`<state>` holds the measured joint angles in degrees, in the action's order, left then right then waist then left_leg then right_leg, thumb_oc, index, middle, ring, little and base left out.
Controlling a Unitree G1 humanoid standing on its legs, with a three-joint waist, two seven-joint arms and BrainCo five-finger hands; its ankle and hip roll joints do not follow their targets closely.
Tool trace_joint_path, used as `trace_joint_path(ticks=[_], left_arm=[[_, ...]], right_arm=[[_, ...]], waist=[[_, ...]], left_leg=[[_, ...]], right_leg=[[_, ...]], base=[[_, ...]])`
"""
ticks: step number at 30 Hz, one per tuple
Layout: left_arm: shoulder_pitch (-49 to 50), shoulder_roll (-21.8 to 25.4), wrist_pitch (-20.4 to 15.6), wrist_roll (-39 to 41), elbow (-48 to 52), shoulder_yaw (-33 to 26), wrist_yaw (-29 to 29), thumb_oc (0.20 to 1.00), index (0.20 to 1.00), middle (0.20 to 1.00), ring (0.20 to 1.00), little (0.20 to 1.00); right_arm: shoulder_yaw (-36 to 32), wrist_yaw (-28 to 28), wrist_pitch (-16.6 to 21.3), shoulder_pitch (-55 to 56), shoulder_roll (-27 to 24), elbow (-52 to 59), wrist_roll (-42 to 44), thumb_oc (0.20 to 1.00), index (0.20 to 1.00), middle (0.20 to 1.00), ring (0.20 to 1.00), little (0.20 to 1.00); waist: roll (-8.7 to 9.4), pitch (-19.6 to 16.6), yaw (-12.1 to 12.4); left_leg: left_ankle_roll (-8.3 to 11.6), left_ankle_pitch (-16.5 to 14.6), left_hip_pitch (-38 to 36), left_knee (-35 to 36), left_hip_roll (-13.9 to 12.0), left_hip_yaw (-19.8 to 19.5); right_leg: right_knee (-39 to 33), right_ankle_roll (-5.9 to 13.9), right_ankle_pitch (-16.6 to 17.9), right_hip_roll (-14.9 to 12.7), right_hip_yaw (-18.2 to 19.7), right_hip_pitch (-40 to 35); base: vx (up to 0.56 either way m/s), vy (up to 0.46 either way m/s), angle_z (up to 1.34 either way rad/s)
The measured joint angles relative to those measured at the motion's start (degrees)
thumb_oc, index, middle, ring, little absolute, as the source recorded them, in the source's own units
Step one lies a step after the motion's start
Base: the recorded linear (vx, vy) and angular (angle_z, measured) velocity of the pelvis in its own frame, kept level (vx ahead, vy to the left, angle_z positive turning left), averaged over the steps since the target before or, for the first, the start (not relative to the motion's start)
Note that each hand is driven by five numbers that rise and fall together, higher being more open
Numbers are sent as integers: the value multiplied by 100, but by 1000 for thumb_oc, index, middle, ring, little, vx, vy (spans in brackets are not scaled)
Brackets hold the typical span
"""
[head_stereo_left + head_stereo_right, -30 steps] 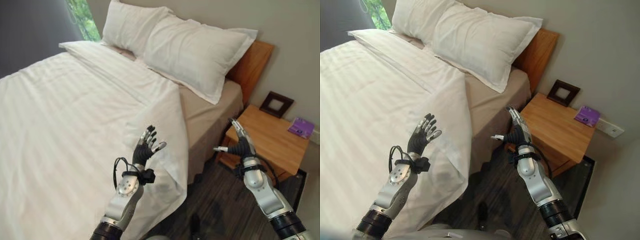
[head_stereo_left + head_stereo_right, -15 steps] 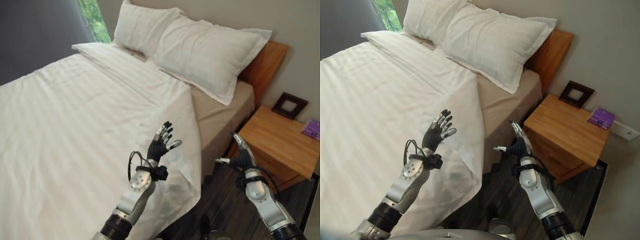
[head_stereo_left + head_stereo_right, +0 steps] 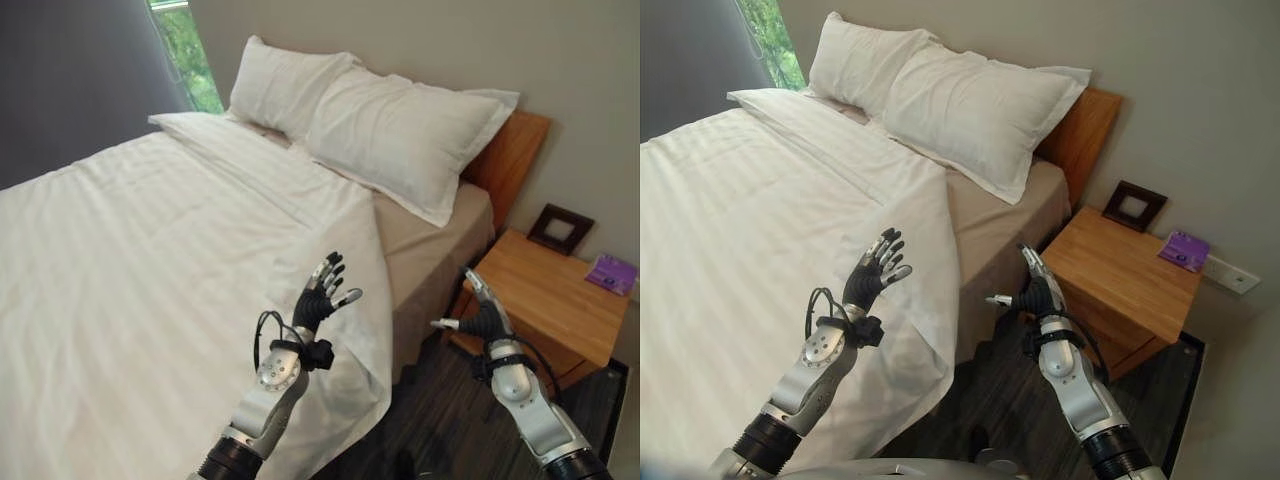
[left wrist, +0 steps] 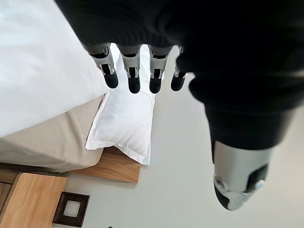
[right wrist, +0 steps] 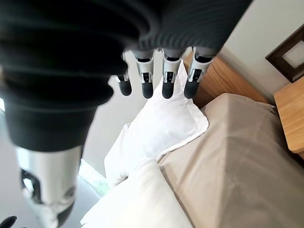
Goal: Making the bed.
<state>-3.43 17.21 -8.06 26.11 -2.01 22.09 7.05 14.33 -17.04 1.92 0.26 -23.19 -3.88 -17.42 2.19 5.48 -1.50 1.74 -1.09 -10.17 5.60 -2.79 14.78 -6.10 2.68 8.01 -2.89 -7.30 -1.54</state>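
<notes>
Both hands are still being held raised with fingers spread, nothing grasped: the left hand over the white duvet, the right hand beside the bed near the nightstand. Only the view is shifting; the duvet's turned-back near corner is not yet being straightened.

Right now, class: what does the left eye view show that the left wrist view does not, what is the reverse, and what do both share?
Left eye view alone: the window, the purple item on the nightstand, and the open right hand. Left wrist view alone: a close look along the left hand, its fingers straight and holding nothing. Shared: the white duvet, a pillow, the wooden headboard, the nightstand and the picture frame.
</notes>
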Motion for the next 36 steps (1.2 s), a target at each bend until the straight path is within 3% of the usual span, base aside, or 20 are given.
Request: trace_joint_path(ticks=[6,8,9,10,12,13,16,19,20,21,24,25,26,27,28,30,31,32,34,36], left_arm=[[47,0,113,-6,-132,42,-4,1000,1000,1000,1000,1000],[-41,-21,109,-6,-189,127,-3,1000,1000,1000,1000,1000],[-159,-45,110,-6,-267,228,-9,1000,1000,1000,1000,1000],[-239,-68,130,-5,-345,326,-56,1000,1000,1000,1000,1000],[-239,12,151,-6,-388,333,-105,1000,1000,1000,1000,1000],[-235,56,174,-5,-386,293,-114,1000,1000,1000,1000,1000],[-71,373,169,-4,-329,-93,-106,1000,1000,1000,1000,1000],[223,392,182,-3,-350,-511,-80,1000,1000,1000,1000,1000],[309,299,173,1,-345,-593,-84,1000,1000,1000,1000,1000],[409,154,145,20,-338,-645,-68,1000,1000,1000,1000,1000],[369,-143,131,44,-471,-638,-53,1000,1000,1000,1000,1000],[285,-130,118,64,-558,-536,-50,1000,1000,1000,1000,1000],[264,-134,119,63,-583,-512,-53,1000,1000,1000,1000,1000],[243,-106,114,61,-576,-485,-54,1000,1000,1000,1000,1000],[227,-103,113,60,-565,-481,-62,1000,1000,1000,1000,1000],[125,-178,109,60,-554,-417,-67,1000,1000,1000,1000,1000],[15,-180,115,40,-625,-340,-99,1000,1000,1000,1000,1000],[20,-199,118,24,-644,-275,-110,1000,1000,1000,1000,1000],[21,-172,117,14,-708,-163,-108,1000,1000,1000,1000,1000],[-23,-120,131,15,-730,-62,-97,1000,1000,1000,1000,1000]], right_arm=[[-102,5,22,1,-241,-109,-3,1000,1000,1000,1000,1000],[-167,1,27,-20,-224,-398,-2,1000,1000,1000,1000,1000],[-239,-4,13,34,-239,-460,-1,1000,1000,1000,1000,1000],[-284,-2,-16,199,-242,-537,1,1000,1000,1000,1000,1000],[-313,-1,-14,296,-188,-569,0,1000,1000,1000,1000,1000],[-341,-2,-6,316,-174,-549,1,1000,1000,1000,1000,1000],[-349,12,8,139,-159,-407,0,1000,1000,1000,1000,1000],[-332,51,16,-304,-162,-359,1,1000,1000,1000,1000,1000],[-280,74,16,-374,-211,-352,14,1000,1000,1000,1000,1000],[-168,119,14,-407,-271,-351,54,1000,1000,1000,1000,1000],[-26,142,8,-496,-398,-354,57,1000,1000,1000,1000,1000],[0,135,8,-513,-360,-329,169,1000,1000,1000,1000,1000],[11,140,5,-488,-310,-276,189,1000,1000,1000,1000,1000],[17,144,10,-417,-286,-129,205,1000,1000,1000,1000,1000],[25,144,16,-374,-305,-15,225,1000,1000,1000,1000,1000],[-152,145,11,-299,-332,156,226,1000,1000,1000,1000,1000],[-271,152,16,-173,-205,144,230,1000,1000,1000,1000,1000],[-307,154,21,-45,-191,177,230,1000,1000,1000,1000,1000],[-308,164,30,29,-110,57,230,1000,1000,1000,1000,1000],[-274,183,18,87,10,-71,226,1000,1000,1000,1000,1000]], waist=[[169,5,13],[198,57,51],[151,105,-24],[130,144,-255],[23,277,-292],[4,316,-325],[67,333,4],[-265,404,64],[-393,391,86],[-503,379,166],[-444,585,140],[-277,682,-28],[-100,729,-49],[-18,743,-71],[13,725,-204],[-137,670,-460],[44,644,-480],[65,584,-563],[86,550,-622],[11,563,-619]], left_leg=[[-11,18,126,-1,28,-138],[-54,30,451,-190,12,-267],[-87,30,700,-291,-51,-483],[-142,198,1018,-271,-67,-912],[-120,498,1091,-163,-99,-1484],[-134,501,1075,-173,-106,-1713],[17,647,1025,-35,-16,-1739],[122,635,1036,-30,-276,-1627],[257,670,1051,-52,-430,-1547],[259,664,1168,-116,-584,-1481],[294,704,1297,-396,-689,-1506],[346,485,1441,-994,-593,-1013],[295,-43,1557,-1931,-405,-843],[284,-371,1634,-2601,-240,-667],[261,-485,1521,-2684,-159,-565],[132,-783,1116,-1995,-147,-375],[-36,-652,679,-985,58,-357],[-51,-317,547,-559,140,-521],[-173,4,487,-220,197,-600],[-240,118,615,-240,125,-603]], right_leg=[[39,26,35,-17,-69,54],[491,70,82,-26,90,417],[802,167,29,15,333,665],[1014,440,-43,-26,931,828],[1438,617,-484,10,1718,814],[1739,597,-838,132,2050,760],[1170,433,-1185,-68,2215,403],[351,351,-789,61,2103,102],[245,373,-687,155,2015,90],[53,269,-482,302,1927,51],[53,84,-309,399,1856,54],[43,-136,-224,217,1705,49],[50,-161,-156,35,1739,16],[51,-122,-129,-92,1744,-45],[51,-110,-215,-155,1705,-55],[51,-4,-239,-61,1548,-74],[202,246,-228,-173,1490,-8],[388,322,-365,-210,1349,65],[928,408,-409,-203,1422,386],[1154,792,-172,-115,1552,643]], base=[[-138,80,9],[-215,26,26],[-162,-46,128],[-243,-133,149],[-211,-224,167],[-154,-180,142],[-154,-169,41],[-279,-265,-17],[-323,-205,-27],[-419,-239,-10],[-265,-82,3],[-136,-31,0],[-108,9,-6],[23,71,-7],[27,72,21],[-42,51,39],[-127,33,52],[-184,-1,53],[-234,0,34],[-158,-54,11]])
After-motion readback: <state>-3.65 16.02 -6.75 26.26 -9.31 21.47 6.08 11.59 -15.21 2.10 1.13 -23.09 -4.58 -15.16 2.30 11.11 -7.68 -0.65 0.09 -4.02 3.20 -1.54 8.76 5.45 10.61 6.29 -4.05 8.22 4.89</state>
